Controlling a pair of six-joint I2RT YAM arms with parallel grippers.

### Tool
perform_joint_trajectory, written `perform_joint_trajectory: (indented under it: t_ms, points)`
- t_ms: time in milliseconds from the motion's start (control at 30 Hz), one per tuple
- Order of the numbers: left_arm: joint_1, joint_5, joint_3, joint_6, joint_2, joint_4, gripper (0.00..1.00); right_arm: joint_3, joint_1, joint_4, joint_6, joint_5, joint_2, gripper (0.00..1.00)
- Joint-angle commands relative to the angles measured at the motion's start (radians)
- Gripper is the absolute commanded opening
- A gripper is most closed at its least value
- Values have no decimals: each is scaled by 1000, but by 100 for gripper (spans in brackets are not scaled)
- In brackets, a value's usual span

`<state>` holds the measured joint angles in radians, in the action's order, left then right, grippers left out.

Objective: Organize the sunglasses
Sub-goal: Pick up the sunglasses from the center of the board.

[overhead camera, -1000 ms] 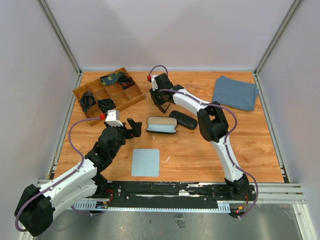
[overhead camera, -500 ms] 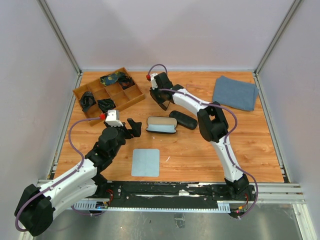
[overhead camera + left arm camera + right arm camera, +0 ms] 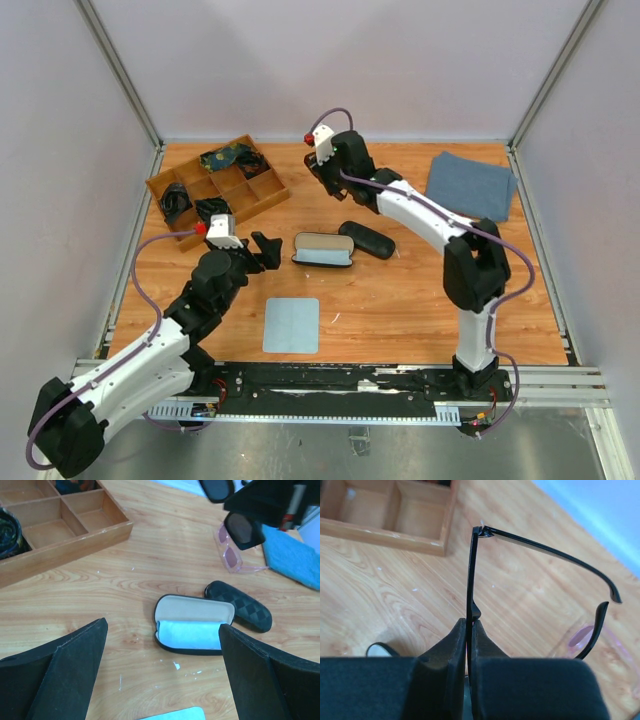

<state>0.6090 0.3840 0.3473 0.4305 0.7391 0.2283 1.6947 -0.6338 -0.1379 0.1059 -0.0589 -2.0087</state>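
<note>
The black sunglasses (image 3: 245,530) are gripped by the closed right fingers (image 3: 452,645), left fingers (image 3: 75,665) wide and empty; lowering into the open case (image 3: 195,625) is likely needed.

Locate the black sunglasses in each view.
Left wrist: black sunglasses top right, near the pink pair.
Right wrist: centre, frame pinched edge-on by the right gripper.
Top external: far centre, indistinct at the right gripper.
Shared landmark: the wooden tray.
</note>
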Motion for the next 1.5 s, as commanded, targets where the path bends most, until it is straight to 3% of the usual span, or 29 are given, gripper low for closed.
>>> perform_joint_trajectory:
  t_ms: [0, 200, 433, 667, 900, 1467]
  points:
    - [-8, 4, 82, -3, -12, -60, 100, -96, -21, 63, 101, -83, 161, 1]
    - [-9, -23, 166, -22, -4, -146, 100, -285, -34, -62, 212, -169, 399, 1]
    - [-8, -66, 272, -55, 74, -236, 100, -691, -97, 25, 393, -200, 745, 1]
    - [-8, -97, 305, -71, 118, -247, 100, -894, -127, 3, 513, -368, 1003, 1]
    - [-8, -209, 332, -70, 178, -219, 100, -867, -146, -142, 578, -422, 999, 1]
    - [-2, -342, 467, -128, 365, -224, 99, -825, -202, -227, 677, -446, 946, 1]
